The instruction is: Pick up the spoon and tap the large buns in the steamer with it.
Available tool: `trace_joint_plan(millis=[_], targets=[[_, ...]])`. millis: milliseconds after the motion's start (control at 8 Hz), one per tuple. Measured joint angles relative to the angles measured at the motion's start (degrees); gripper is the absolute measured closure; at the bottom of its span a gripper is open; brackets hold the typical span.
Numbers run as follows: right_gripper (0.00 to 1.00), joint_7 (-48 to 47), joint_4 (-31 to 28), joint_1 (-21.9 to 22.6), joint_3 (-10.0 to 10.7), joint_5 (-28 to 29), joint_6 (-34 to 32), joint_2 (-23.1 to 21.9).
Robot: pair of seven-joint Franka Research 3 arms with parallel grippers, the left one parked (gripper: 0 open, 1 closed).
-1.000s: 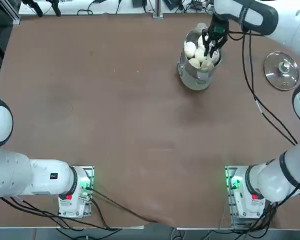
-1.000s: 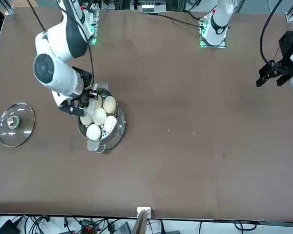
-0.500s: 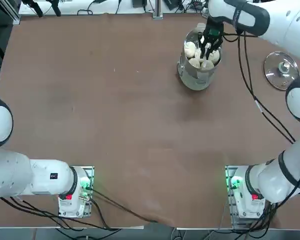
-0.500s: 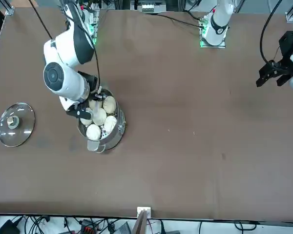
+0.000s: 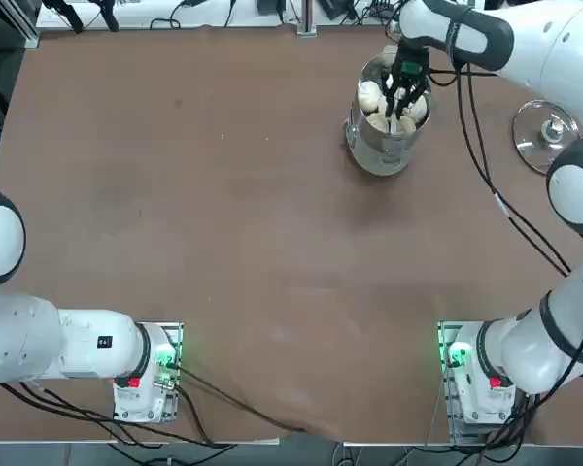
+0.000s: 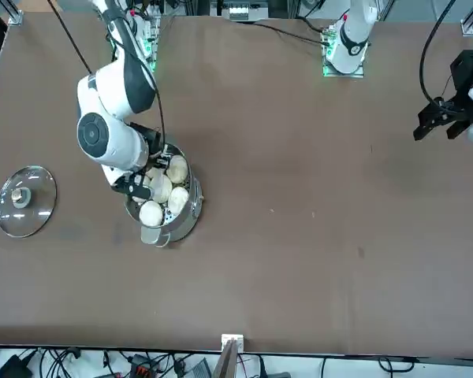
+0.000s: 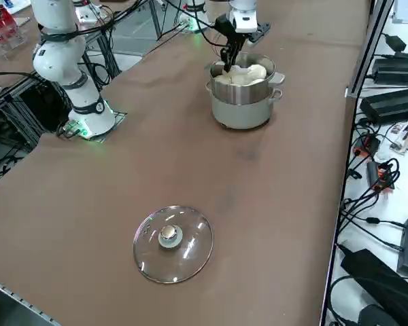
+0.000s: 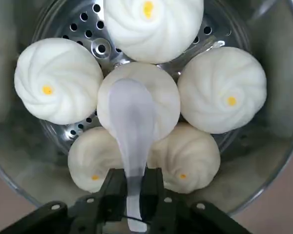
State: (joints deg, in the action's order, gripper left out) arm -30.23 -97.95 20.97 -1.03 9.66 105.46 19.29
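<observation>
My right gripper point(image 8: 133, 197) is shut on the short handle of the white spoon point(image 8: 131, 126) and hangs over the mouth of the silver steamer point(image 8: 278, 126). The spoon's oval bowl lies against the centre bun point(image 8: 158, 92) of several white swirled buns. The other buns ring it on the perforated tray. From overhead the gripper point(image 5: 400, 89) sits right above the steamer point(image 5: 374, 150) at the far right of the table. In the front view the gripper point(image 6: 142, 183) covers part of the buns point(image 6: 159, 197). The side view shows the gripper point(image 7: 227, 57) dipping into the steamer point(image 7: 243, 109).
The glass lid point(image 5: 547, 136) with its knob lies flat on the brown table to the right of the steamer, also visible as the lid point(image 7: 173, 242) in the side view. Black cables point(image 5: 486, 165) trail from the right arm over the table.
The right gripper with the spoon has shifted slightly toward the table's far edge and left over the steamer, from the nearer buns to the centre bun.
</observation>
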Motion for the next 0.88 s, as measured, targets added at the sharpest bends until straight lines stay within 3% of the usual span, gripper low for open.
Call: trace_joint_plan(millis=[875], targets=[[0.82, -0.12, 4.32, 0.05, 0.26, 0.08, -2.77, 0.67]])
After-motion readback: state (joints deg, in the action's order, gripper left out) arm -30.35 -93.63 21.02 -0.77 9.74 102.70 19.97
